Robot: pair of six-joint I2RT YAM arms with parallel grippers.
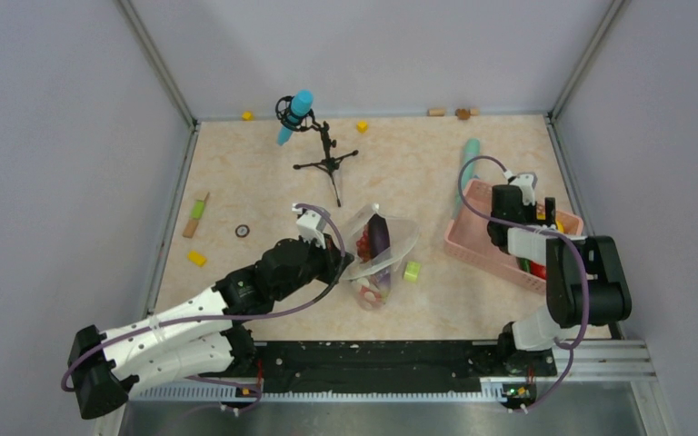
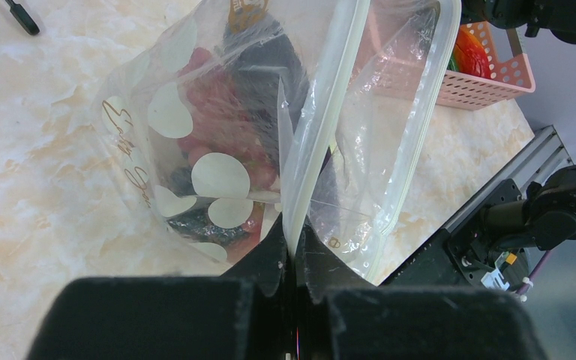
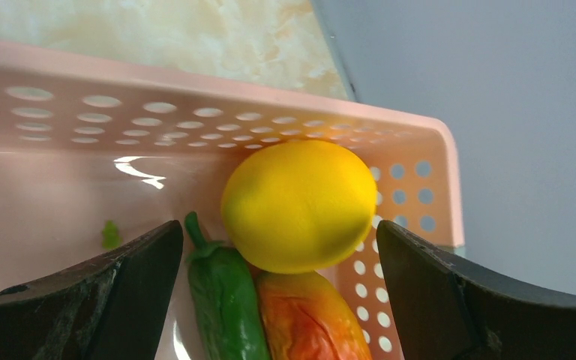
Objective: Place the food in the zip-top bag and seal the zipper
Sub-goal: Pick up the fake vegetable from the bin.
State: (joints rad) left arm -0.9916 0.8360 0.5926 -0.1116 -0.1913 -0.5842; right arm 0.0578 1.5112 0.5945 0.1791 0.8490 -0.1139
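The zip-top bag [image 1: 379, 247] stands open in the middle of the table, clear with white dots [image 2: 195, 135]. It holds a dark purple eggplant and red pieces [image 2: 221, 112]. My left gripper [image 1: 338, 263] is shut on the bag's white zipper strip [image 2: 322, 127], pinching it between the fingertips [image 2: 294, 247]. My right gripper [image 1: 534, 229] is open inside the pink basket [image 1: 473, 245]. In the right wrist view its gripper [image 3: 281, 300] straddles a yellow lemon [image 3: 300, 204], a green vegetable [image 3: 225, 300] and an orange-red piece [image 3: 315, 319] without touching them.
A lime-green little cylinder [image 1: 412, 271] lies right of the bag. A microphone stand [image 1: 323, 150] stands behind it. A teal cylinder [image 1: 466, 159] lies behind the basket. Yellow blocks [image 1: 197, 258] [image 1: 362, 125], a small ring [image 1: 242, 231] and a stick [image 1: 196, 215] lie around the left and back.
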